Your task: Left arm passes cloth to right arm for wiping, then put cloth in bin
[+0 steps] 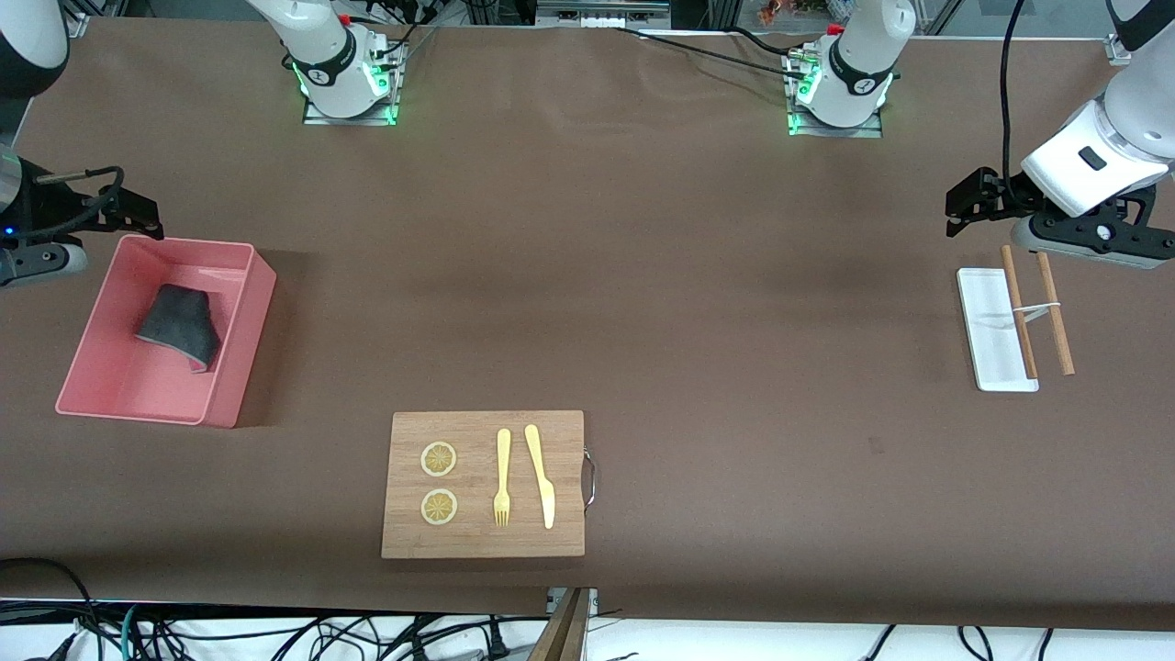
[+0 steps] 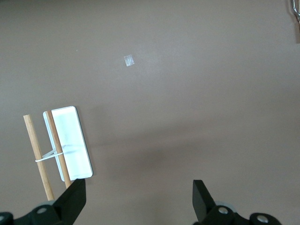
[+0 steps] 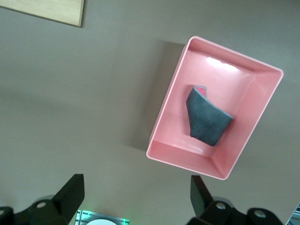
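The cloth [image 1: 181,326] lies crumpled inside the bin [image 1: 240,353], at the middle left of the front frame, toward the right arm's end of the table. In the right wrist view the cloth [image 3: 206,116] sits near the centre of the bin [image 3: 165,117], touching its floor and apart from the rim.

The right gripper [image 1: 138,218] shows at the left edge of the front frame, just above the bin's upper corner, its jaws spread wide and holding nothing; its 2 fingers [image 3: 71,194] stand well apart at the bottom of the right wrist view.

The left gripper [image 1: 964,204] is at the upper right of the front frame, above bare table beside the white tray [image 1: 988,344], also wide open and empty. In the left wrist view its fingers [image 2: 75,199] frame bare table at the bottom of the frame.

2 wooden sticks [image 1: 1037,308] tied with a white band lie across the tray's edge.

At lower centre a wooden board [image 1: 484,542] carries 2 lemon slices [image 1: 439,483], 1 fork [image 1: 502,477] and 1 knife [image 1: 541,476]
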Robot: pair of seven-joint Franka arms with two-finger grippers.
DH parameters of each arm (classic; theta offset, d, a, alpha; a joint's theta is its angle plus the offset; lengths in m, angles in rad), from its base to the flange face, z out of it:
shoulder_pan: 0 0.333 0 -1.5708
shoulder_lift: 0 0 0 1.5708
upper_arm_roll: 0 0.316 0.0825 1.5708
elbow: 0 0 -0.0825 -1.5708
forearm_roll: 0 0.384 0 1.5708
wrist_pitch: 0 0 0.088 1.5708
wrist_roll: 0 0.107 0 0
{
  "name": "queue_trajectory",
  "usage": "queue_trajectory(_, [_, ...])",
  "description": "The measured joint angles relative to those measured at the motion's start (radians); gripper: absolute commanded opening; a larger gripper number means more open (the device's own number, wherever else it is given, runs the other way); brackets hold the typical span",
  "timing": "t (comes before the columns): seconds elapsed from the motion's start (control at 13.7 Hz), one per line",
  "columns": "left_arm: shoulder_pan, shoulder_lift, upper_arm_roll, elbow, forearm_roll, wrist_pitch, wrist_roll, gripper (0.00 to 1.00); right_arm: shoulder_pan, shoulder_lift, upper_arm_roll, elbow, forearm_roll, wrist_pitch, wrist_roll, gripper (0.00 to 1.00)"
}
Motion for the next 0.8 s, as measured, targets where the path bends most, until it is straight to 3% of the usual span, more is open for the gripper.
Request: queue_trajectory(0.8, [0.000, 0.000, 0.000, 0.000, 0.000, 0.000, 0.000, 1.00, -0.003, -0.027, -0.002, 0.047, 0.001, -0.025, 0.019, 1.00])
